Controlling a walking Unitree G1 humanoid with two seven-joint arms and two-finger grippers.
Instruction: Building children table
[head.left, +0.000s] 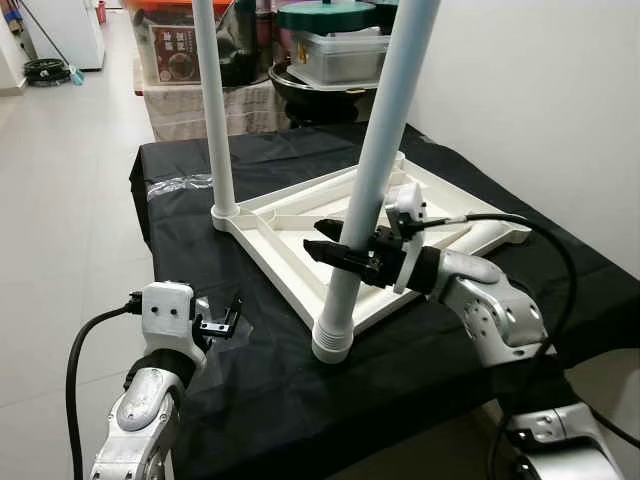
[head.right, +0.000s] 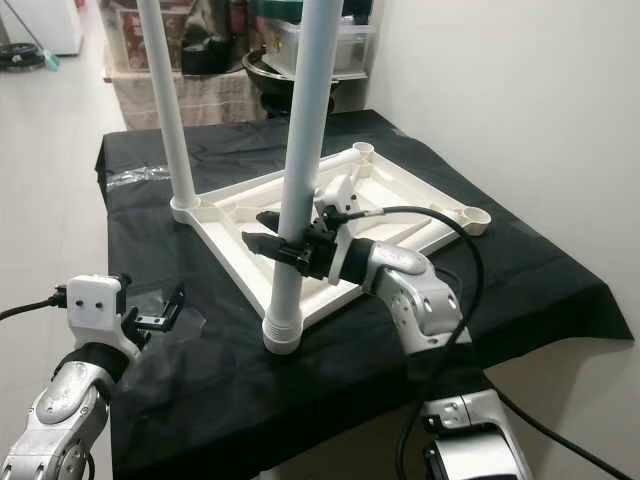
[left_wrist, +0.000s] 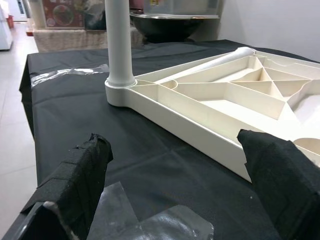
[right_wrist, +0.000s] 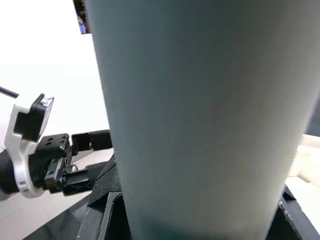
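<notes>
Left gripper (head.left: 222, 322) idles with fingers spread at the black surface (head.left: 280, 400) edge.
Farther right, the right gripper (head.left: 345, 252) clenches the near leg (head.left: 372, 180), upright at the corner of the upturned tabletop (head.left: 300, 235); a second leg (head.left: 215, 110) stands behind. If unseated, the leg could tip or slip out.

No legible text; printed label on storage box (head.left: 178, 48) too blurred to read.
</notes>
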